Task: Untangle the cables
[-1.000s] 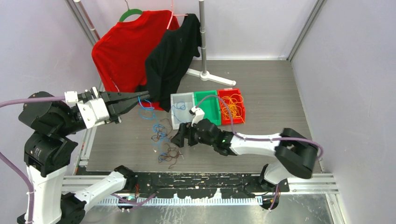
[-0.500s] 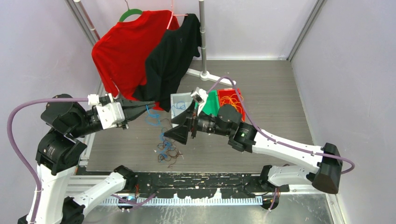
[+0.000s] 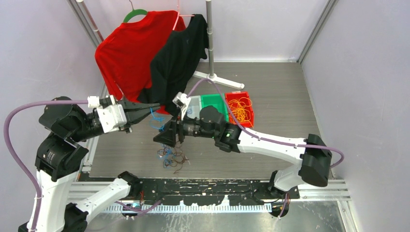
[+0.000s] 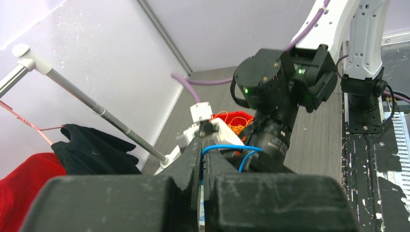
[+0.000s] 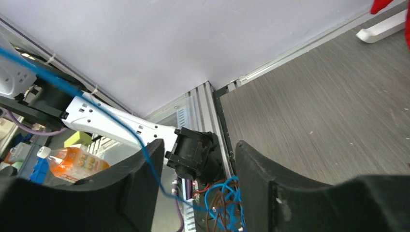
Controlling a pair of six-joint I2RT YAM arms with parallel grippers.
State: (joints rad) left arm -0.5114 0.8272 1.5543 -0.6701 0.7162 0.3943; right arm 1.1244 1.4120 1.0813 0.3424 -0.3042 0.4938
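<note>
My left gripper (image 3: 155,105) is shut on a blue cable (image 3: 155,119) and holds it above the table; its strand hangs down toward a tangle of blue and brown cables (image 3: 171,156) on the floor. In the left wrist view the blue cable (image 4: 228,148) loops out from between my shut left gripper (image 4: 203,153). My right gripper (image 3: 163,137) is open and empty, hovering just above the tangle. In the right wrist view the blue strand (image 5: 126,127) crosses its left finger (image 5: 140,186) down to the tangle (image 5: 227,205) below my right gripper (image 5: 198,145). Orange cables (image 3: 240,109) lie in a red bin.
A green bin (image 3: 213,102) and a white bin (image 3: 194,101) stand next to the red bin (image 3: 247,122). A red shirt (image 3: 125,53) and a black shirt (image 3: 179,53) hang on a rack (image 3: 211,43) behind the left gripper.
My right arm has swung left and now hovers open over the tangle. My left gripper has stayed shut on the blue cable and shifted only slightly.
</note>
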